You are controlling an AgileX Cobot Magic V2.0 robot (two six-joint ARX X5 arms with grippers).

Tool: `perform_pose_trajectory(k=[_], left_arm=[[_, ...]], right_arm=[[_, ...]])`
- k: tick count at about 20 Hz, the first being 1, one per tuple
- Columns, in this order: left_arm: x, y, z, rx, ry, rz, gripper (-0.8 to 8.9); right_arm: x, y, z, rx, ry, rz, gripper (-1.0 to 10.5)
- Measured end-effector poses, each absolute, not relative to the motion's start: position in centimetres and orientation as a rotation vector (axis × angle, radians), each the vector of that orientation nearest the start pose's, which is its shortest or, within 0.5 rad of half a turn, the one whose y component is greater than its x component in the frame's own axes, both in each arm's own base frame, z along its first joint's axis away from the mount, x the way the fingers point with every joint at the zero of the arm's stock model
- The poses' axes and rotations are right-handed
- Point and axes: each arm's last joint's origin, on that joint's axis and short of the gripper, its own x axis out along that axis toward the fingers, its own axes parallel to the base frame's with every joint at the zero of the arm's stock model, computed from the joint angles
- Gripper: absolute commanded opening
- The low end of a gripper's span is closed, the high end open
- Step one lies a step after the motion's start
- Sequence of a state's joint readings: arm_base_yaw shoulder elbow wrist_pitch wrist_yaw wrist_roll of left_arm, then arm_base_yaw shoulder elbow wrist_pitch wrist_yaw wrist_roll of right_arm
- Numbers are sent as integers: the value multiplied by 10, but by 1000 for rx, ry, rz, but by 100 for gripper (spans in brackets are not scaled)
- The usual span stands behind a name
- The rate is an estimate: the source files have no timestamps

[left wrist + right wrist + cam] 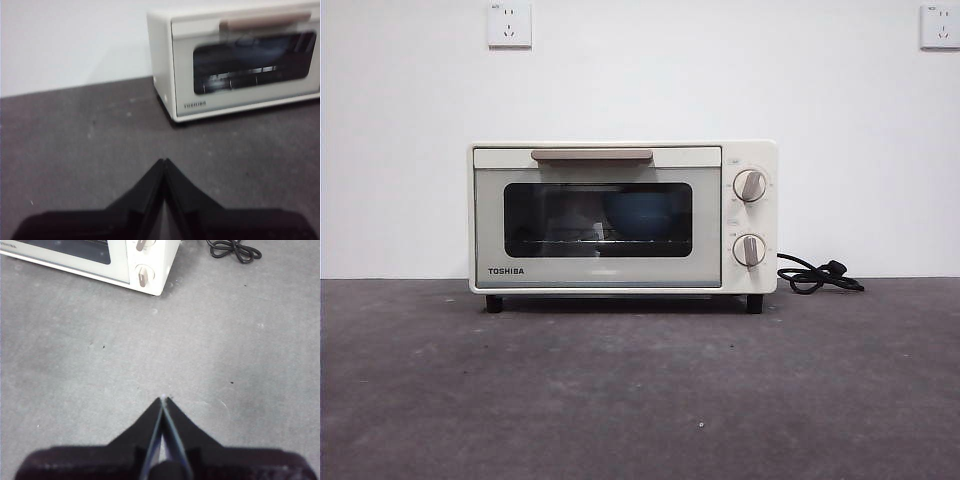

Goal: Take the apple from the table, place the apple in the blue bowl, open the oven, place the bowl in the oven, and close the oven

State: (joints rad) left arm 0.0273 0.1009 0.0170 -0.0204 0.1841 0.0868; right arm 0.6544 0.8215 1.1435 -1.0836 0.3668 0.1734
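Dark grey mottled stone, the table fills the near half of the front view, lying bare from 6 o'clock up to the oven's feet. Neither arm appears in that view. In the left wrist view, the left gripper hangs above bare tabletop, its two black jaws pressed together to a point with nothing between them; the oven lies ahead of it toward 1 o'clock. In the right wrist view, the right gripper is likewise closed to a tip and holds nothing, with the oven's knob end toward 11 o'clock and the coiled cord toward 1 o'clock.

Further back, at the centre of the front view, the oven stands on short black feet: a cream-white box with a TOSHIBA mark low on the door, its dark glass door shut and a beige bar handle across the top. Two round knobs sit one above the other at its 3 o'clock side. Behind the glass, on the wire rack, the blue bowl shows as a muted blue round shape right of the window's centre. Its contents cannot be made out through the glass.

A black cord lies looped on the table at the oven's 4 o'clock. Beyond is a white wall with two sockets.
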Motion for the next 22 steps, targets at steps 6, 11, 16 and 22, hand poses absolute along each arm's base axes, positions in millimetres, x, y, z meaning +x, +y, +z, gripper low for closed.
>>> perform_pose_trajectory(k=[6,11,16,22], left_arm=[[99,-2,159,78,93,-120,-4],[96,-1,157,80,108,-87,-4],[96,-1,153,46,156,-87,-4],[96,-1,152,30,165,-86,-4]], right_arm=[[103,66,366,-208,686,214,2],[103,66,366,-208,686,214,2],[105,67,365,-211,690,213,2],[105,67,365,-212,692,213,2]])
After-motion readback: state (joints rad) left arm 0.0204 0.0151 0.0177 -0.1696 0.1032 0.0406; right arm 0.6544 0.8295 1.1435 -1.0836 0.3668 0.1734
